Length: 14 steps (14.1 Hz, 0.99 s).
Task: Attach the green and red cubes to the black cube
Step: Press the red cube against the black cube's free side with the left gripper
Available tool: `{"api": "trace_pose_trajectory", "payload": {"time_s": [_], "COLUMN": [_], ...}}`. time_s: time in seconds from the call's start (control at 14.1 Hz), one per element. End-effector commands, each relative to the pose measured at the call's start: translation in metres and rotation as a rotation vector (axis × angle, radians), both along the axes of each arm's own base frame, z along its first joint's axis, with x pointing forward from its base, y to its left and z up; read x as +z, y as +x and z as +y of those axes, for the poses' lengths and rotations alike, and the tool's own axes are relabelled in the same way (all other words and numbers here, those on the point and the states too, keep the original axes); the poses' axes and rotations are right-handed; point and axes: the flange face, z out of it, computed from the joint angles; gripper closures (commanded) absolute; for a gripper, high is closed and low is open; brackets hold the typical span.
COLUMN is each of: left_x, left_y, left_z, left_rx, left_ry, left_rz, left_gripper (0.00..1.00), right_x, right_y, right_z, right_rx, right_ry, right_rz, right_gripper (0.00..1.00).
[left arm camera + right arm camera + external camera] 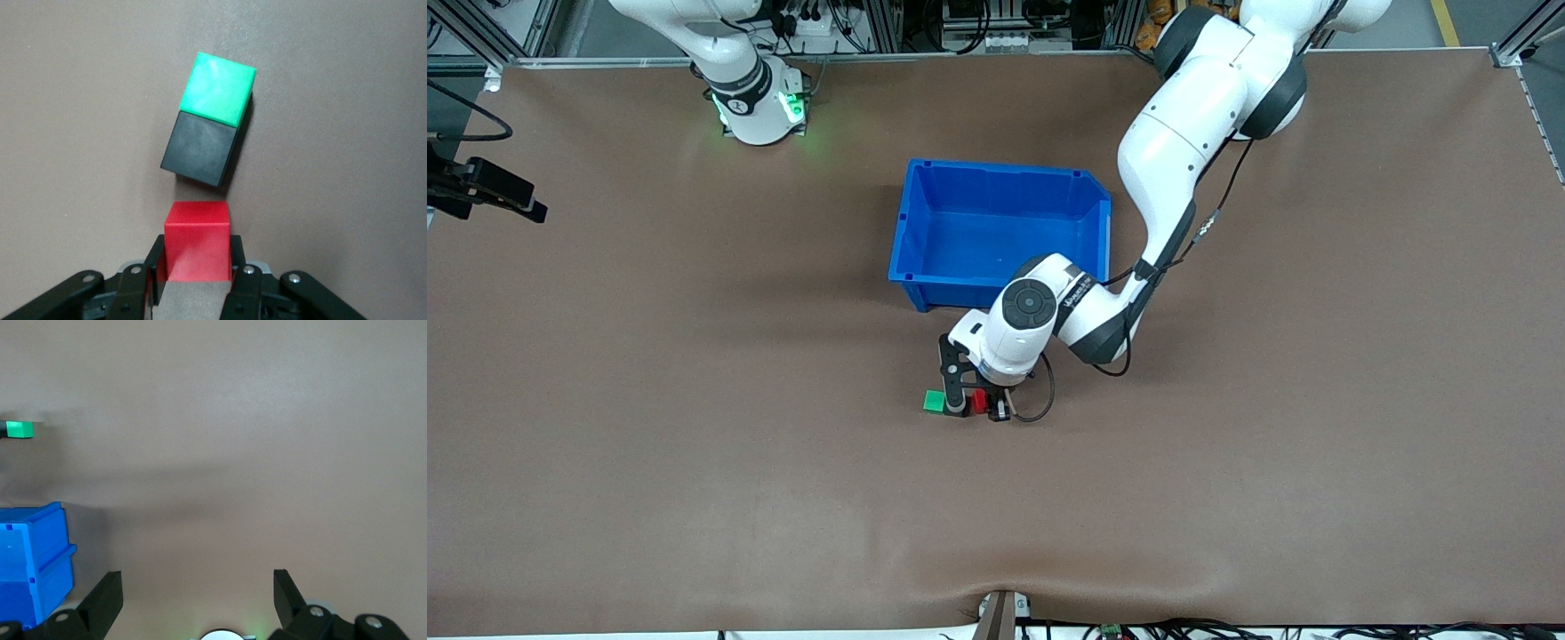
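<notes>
The green cube (219, 89) lies on the brown table pressed against the black cube (199, 148), and the two form one block. My left gripper (197, 259) is shut on the red cube (197, 240), which sits just short of the black cube's free face with a narrow gap between. In the front view the green cube (934, 402) and red cube (979, 400) flank a black finger of the left gripper (978, 405), which hides the black cube. My right gripper (197, 581) hangs open over bare table, holding nothing.
A blue bin (911, 222) stands farther from the front camera than the cubes, and its corner (33, 567) shows in the right wrist view. The left arm's forearm crosses over the bin's near right corner in the front view.
</notes>
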Motion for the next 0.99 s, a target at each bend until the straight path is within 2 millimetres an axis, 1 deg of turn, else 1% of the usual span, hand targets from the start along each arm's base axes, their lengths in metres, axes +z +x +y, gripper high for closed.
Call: {"api": "trace_pose_trajectory", "payload": {"time_s": [0.0,0.21,0.43,0.71,0.92], "left_x": [-0.0180,-0.0182,-0.0183,-0.0207,-0.0203], "left_y": [0.0009,-0.0004,-0.0016,-0.0048,-0.0054], "left_z": [-0.0110,-0.0132,-0.0146,-0.0176,-0.0195], "left_rx": [0.011,0.013,0.012,0.007,0.005], "left_ry": [-0.029,-0.035,-0.034,-0.032,-0.042], "left_rz": [-0.017,-0.022,-0.022,-0.022,-0.030], "left_gripper": [1.00,1.00,1.00,1.00,1.00], "right_x": [0.0017,-0.0005,-0.0015,0.0010,0.0011], "right_y": [-0.0072,-0.0055,-0.0050,-0.0054,-0.0049], "right_z": [-0.0053,-0.0054,-0.0013,-0.0035,0.0031], "right_rx": [-0.001,-0.002,0.006,0.002,0.013], "right_ry": [-0.010,-0.010,-0.010,-0.009,-0.007], "right_rz": [0.003,0.005,0.009,0.006,0.006], "right_gripper": [0.00,0.00,0.00,0.00,0.00]}}
